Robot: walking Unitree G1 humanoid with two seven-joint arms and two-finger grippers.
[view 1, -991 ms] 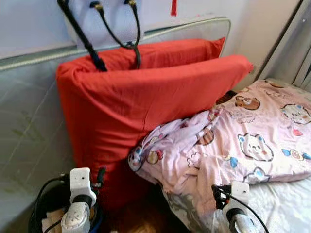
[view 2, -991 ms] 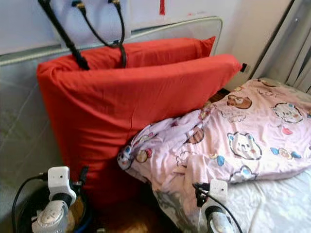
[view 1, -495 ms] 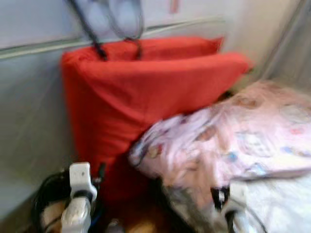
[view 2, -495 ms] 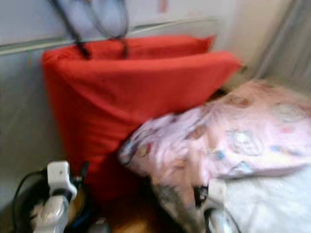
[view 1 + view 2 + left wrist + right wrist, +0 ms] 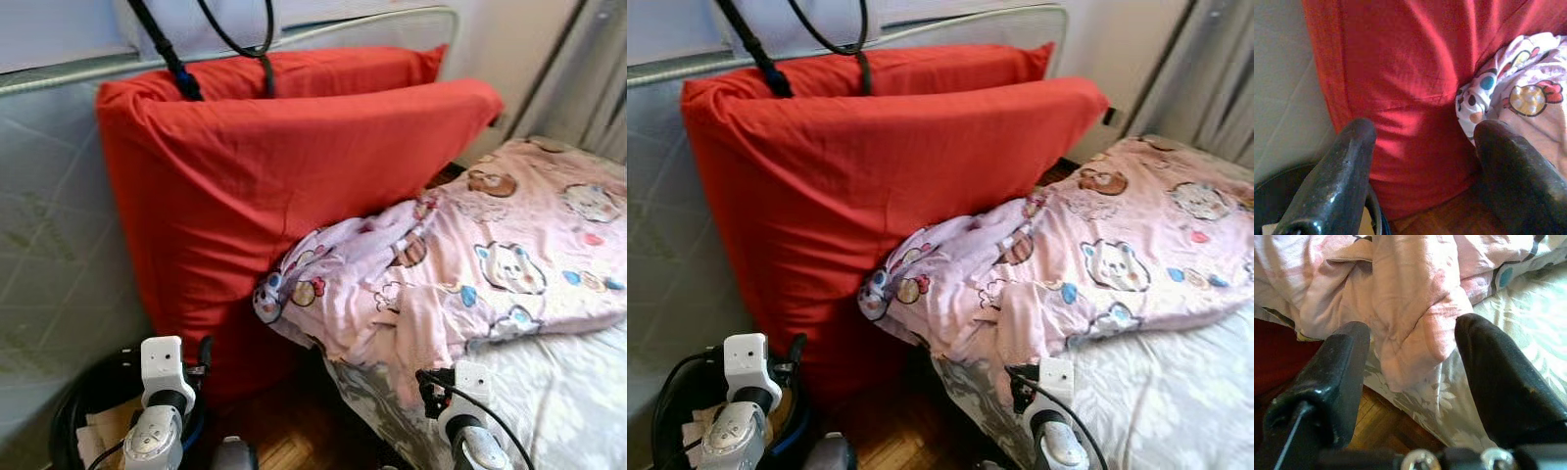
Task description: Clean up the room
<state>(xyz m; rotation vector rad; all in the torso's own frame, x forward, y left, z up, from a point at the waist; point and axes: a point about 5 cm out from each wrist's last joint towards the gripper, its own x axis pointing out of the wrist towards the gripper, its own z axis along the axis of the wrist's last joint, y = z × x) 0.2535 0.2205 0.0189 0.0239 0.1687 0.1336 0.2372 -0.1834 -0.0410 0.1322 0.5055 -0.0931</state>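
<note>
One large red folded cushion stands upright against a grey quilted mattress stood on its side. A pink cartoon-print blanket lies crumpled on the bed and hangs over its near corner, leaning against the cushion. My left arm is low at the front left, in front of the cushion. In the left wrist view my left gripper is open, facing the red cushion. My right arm is low beside the bed corner. My right gripper is open, facing the hanging pink blanket.
A dark round basket with crumpled paper sits on the floor at the front left. Black bag straps hang over the upright mattress. The bed has a grey-white floral sheet. Wooden floor shows between the cushion and bed. Curtains hang at the right.
The view has tilted down and steadied after a blur, so the cushion sits higher in frame and more floor shows. Cushion and blanket have not moved. Both arms stay low.
</note>
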